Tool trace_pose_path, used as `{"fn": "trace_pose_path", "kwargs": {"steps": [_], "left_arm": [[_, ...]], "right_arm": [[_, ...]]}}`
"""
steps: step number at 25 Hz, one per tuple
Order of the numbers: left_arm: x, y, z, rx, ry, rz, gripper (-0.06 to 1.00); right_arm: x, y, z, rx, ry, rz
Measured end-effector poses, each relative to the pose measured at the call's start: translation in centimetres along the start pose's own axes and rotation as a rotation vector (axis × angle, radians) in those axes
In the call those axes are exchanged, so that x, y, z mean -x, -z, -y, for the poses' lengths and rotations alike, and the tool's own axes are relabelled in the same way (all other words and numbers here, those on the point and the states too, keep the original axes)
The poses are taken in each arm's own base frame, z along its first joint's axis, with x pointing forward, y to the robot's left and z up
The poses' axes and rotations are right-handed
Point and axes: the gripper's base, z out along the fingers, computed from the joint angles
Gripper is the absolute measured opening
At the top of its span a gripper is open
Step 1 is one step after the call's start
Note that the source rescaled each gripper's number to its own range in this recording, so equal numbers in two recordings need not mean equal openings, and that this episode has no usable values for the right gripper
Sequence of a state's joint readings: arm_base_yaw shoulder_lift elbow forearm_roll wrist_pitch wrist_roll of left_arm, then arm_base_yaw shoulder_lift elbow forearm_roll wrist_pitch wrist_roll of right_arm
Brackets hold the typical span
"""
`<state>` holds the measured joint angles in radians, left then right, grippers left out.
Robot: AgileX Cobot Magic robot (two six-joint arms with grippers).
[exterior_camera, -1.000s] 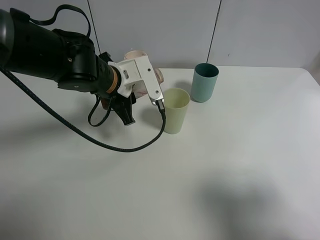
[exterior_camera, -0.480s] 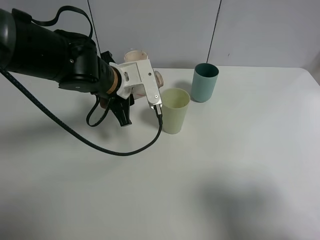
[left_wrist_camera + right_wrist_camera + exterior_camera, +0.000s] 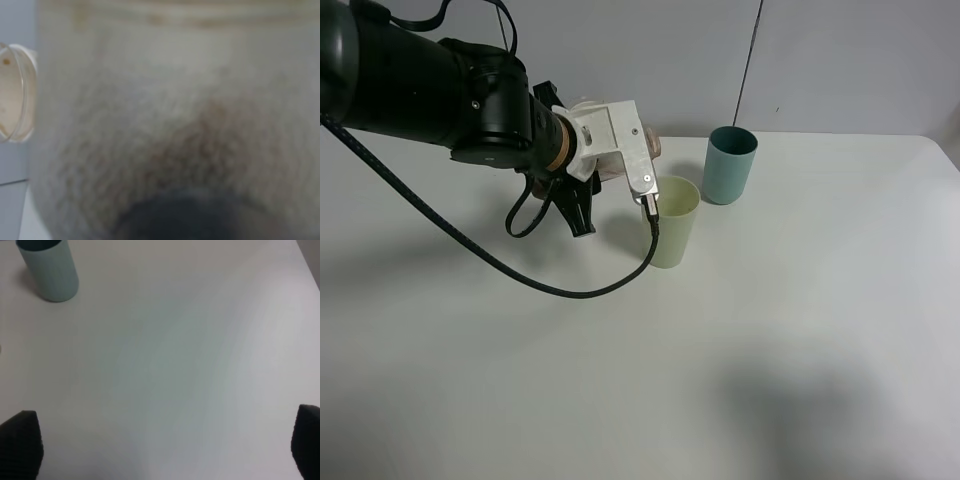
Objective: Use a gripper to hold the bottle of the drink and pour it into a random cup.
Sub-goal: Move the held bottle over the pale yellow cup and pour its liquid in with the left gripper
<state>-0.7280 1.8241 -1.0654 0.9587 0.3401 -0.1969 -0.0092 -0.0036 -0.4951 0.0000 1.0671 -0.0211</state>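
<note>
My left gripper [image 3: 620,150], a white jaw block on the bulky black arm, is shut on the bottle [image 3: 654,147]. The block hides most of the bottle. Its tan neck sticks out to the right, tilted toward the pale yellow-green cup [image 3: 672,225], just above and left of the cup's rim. In the left wrist view the bottle [image 3: 175,125] fills the picture as a blurred, brown-speckled surface. I cannot make out the drink, and no stream shows. My right gripper [image 3: 164,450] stands open over bare table, with only its dark fingertips [image 3: 20,445] showing.
A teal tumbler [image 3: 728,168] stands upright behind and to the right of the cup; it also shows in the right wrist view as the teal tumbler [image 3: 50,270]. A black cable [image 3: 570,290] loops from the arm down onto the white table [image 3: 770,330]. A clear round rim [image 3: 17,92] shows beside the bottle.
The left arm has risen and swung right with the bottle. The neck now sits closer to the cup's rim. Both cups stand as before.
</note>
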Motion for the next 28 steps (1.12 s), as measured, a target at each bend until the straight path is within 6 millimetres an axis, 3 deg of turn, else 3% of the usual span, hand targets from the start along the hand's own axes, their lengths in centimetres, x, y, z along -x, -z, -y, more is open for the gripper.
{"fn": "trace_pose_path", "kwargs": {"steps": [10, 17, 28], "left_arm": [[0.2, -1.0, 0.9, -0.007, -0.090, -0.032, 0.01], [1.2, -1.5, 0.2, 0.029, -0.138, -0.034, 0.01], [1.0, -1.5, 0.0, 0.050, -0.212, -0.069, 0.01]], "right_arm": [[0.0, 0.0, 0.0, 0.000, 0.000, 0.000], [0.0, 0.0, 0.0, 0.000, 0.000, 0.000], [0.0, 0.0, 0.0, 0.000, 0.000, 0.000]]}}
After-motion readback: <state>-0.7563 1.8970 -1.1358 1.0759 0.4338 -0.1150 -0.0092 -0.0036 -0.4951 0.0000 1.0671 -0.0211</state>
